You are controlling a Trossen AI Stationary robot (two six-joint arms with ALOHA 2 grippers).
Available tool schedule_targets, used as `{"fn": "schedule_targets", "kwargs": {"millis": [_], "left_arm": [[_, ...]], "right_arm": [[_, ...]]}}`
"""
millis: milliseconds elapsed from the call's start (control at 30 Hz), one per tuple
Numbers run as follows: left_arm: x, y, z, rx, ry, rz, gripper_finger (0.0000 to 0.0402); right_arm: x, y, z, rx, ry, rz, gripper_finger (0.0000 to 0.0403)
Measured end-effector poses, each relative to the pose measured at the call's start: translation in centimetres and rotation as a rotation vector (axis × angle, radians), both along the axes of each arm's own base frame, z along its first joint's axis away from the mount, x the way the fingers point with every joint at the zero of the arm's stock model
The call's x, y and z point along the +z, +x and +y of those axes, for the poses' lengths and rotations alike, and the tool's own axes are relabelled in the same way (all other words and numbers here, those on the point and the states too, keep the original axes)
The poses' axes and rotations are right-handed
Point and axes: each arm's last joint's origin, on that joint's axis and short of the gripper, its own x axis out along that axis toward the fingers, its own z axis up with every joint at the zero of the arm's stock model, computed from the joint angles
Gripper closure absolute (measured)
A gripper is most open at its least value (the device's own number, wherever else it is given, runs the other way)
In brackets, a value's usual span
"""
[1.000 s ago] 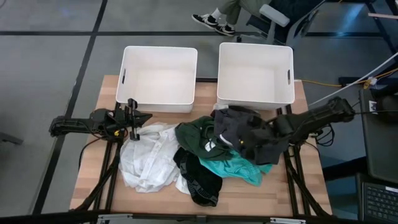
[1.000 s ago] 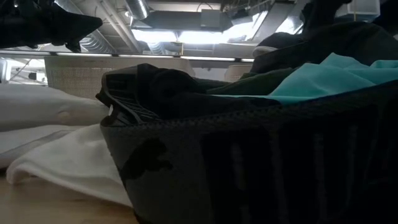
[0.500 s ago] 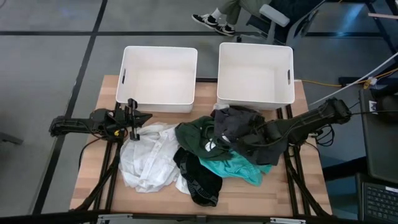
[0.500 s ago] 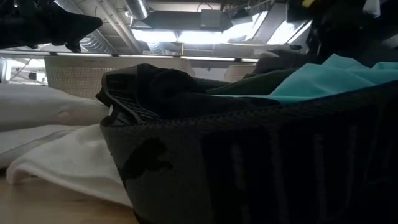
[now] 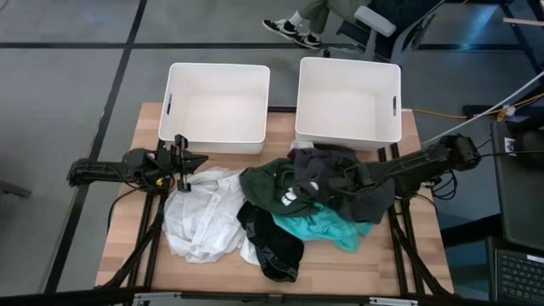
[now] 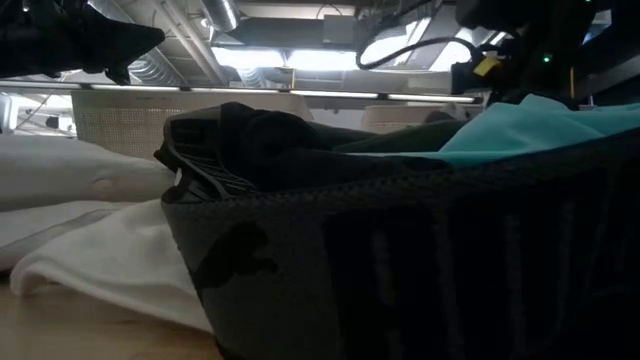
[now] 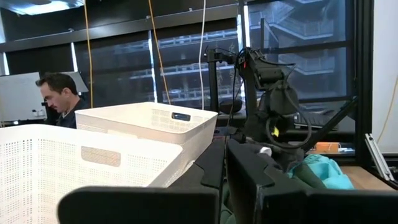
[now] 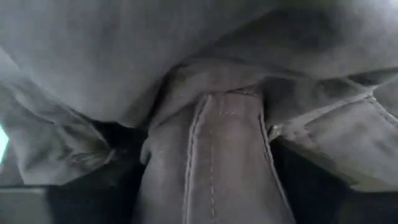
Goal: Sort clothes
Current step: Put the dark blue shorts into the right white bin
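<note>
1. Now the right gripper (image 5: 333, 181) has pushed further into the dark grey garment (image 5: 361, 189) at the pile's 2 o'clock; whether its fingers grip is unclear.
2. The left gripper (image 5: 197, 160) stays closed, empty, at the white garment's (image 5: 202, 217) 11 o'clock on the table (image 5: 136, 217).

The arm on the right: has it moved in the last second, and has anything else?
The right gripper has come down into the dark grey garment; no grip shows yet. The left gripper, both white bins and the other clothes stayed put.
</note>
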Motion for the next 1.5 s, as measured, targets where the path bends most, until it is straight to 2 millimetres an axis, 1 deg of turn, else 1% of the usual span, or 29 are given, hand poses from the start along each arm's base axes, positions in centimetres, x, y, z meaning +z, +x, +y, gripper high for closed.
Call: {"fn": "schedule_targets", "kwargs": {"millis": [267, 333, 400, 567, 667, 733, 967, 1100, 1300, 1500], "left_arm": [[0.0, 0.0, 0.0, 0.000, 0.001, 0.001, 0.0393], [0.0, 0.0, 0.0, 0.000, 0.000, 0.000, 0.0393], [0.0, 0.0, 0.0, 0.000, 0.000, 0.000, 0.0393], [0.0, 0.0, 0.0, 0.000, 0.000, 0.000, 0.0393], [0.0, 0.0, 0.0, -0.002, -0.006, -0.001, 0.0393], [0.0, 0.0, 0.0, -0.004, -0.014, -0.003, 0.0393], [0.0, 0.0, 0.0, -0.003, -0.013, -0.003, 0.0393], [0.0, 0.0, 0.0, -0.004, -0.013, -0.003, 0.0393], [0.0, 0.0, 0.0, -0.004, -0.014, -0.003, 0.0393], [0.0, 0.0, 0.0, -0.005, -0.017, -0.004, 0.0393]], "right_arm": [[-0.1, -0.1, -0.1, -0.003, -0.019, 0.011, 0.0301], [-0.1, -0.1, 0.0, -0.005, -0.018, 0.007, 0.0331], [-0.1, -0.1, 0.0, -0.004, -0.018, 0.003, 0.0347], [0.0, -0.1, 0.1, 0.004, -0.027, 0.012, 0.0350], [1.1, -0.1, 0.5, 0.023, -0.064, 0.033, 0.0353], [2.3, 0.0, 0.8, 0.043, -0.085, 0.045, 0.0354], [7.9, 0.2, 1.5, 0.065, -0.177, 0.035, 0.0355], [10.6, 0.2, 1.3, 0.049, -0.241, 0.005, 0.0355], [14.0, 0.4, 1.1, 0.063, -0.314, -0.071, 0.0355], [16.7, 0.5, 0.9, 0.077, -0.424, -0.147, 0.0355]]}}
